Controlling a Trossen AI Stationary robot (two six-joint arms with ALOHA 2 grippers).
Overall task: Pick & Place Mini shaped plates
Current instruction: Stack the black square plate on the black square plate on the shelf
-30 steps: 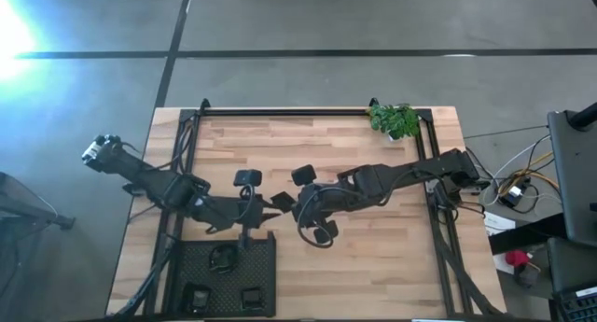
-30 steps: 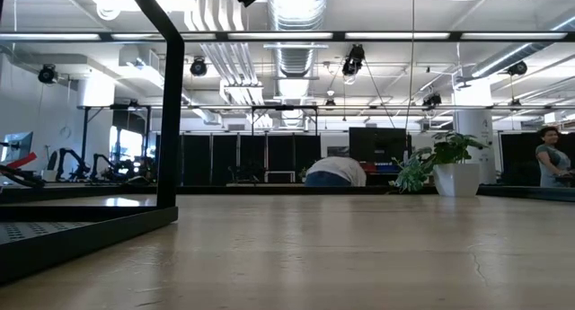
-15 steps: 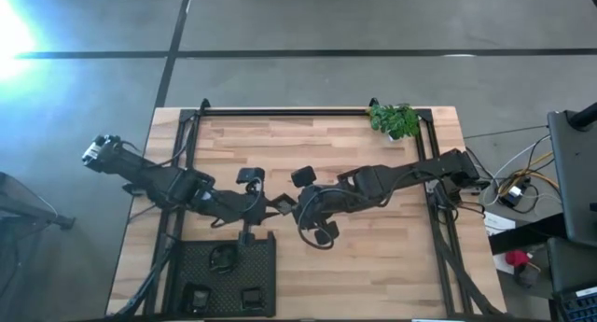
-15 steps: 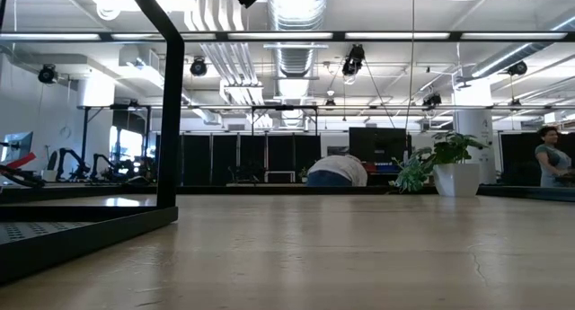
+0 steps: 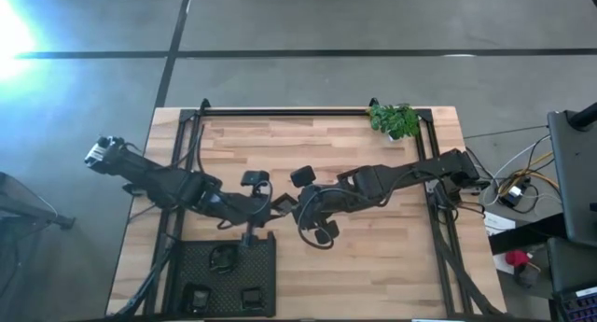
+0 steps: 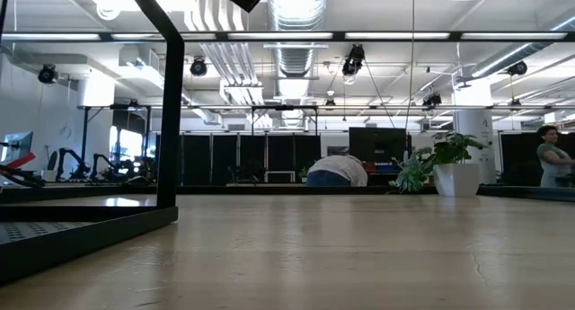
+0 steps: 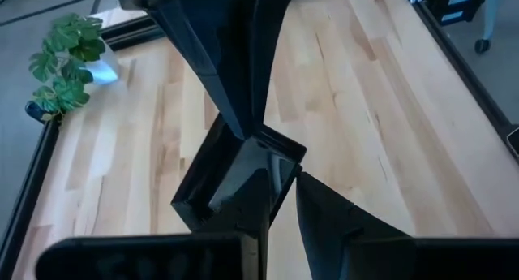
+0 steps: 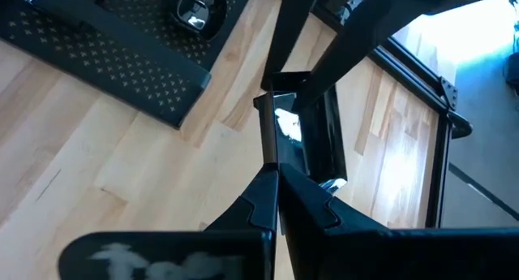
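Note:
A small square black plate [image 5: 284,204] hangs above the table's middle, between my two grippers. My right gripper [image 5: 297,210] reaches in from the right and is shut on it. My left gripper [image 5: 273,206] comes from the left and is open. In the left wrist view its fingers [image 7: 324,219] stand on either side of the plate's [image 7: 231,183] near edge, with wood showing in the gap. Three plates [image 5: 222,259] sit in the black mesh tray [image 5: 266,266]. My right gripper pinches the square plate between its two fingers at one edge [image 8: 272,146], near a corner [image 7: 253,138]. The fingers come slanting down from the table's right side. The plate is lifted clear of the table and stands tilted on edge beyond the fingertips.
The mesh tray [image 8: 105,61] sits at the near left of the table, its rim [image 6: 54,234] in the low view. A green plant [image 5: 394,119] stands at the far right corner. A black frame [image 5: 280,111] runs round the table. Bare wood lies right of centre.
My left gripper has moved down a little beside the plate that my right gripper holds still; its fingers now flank the plate's edge.

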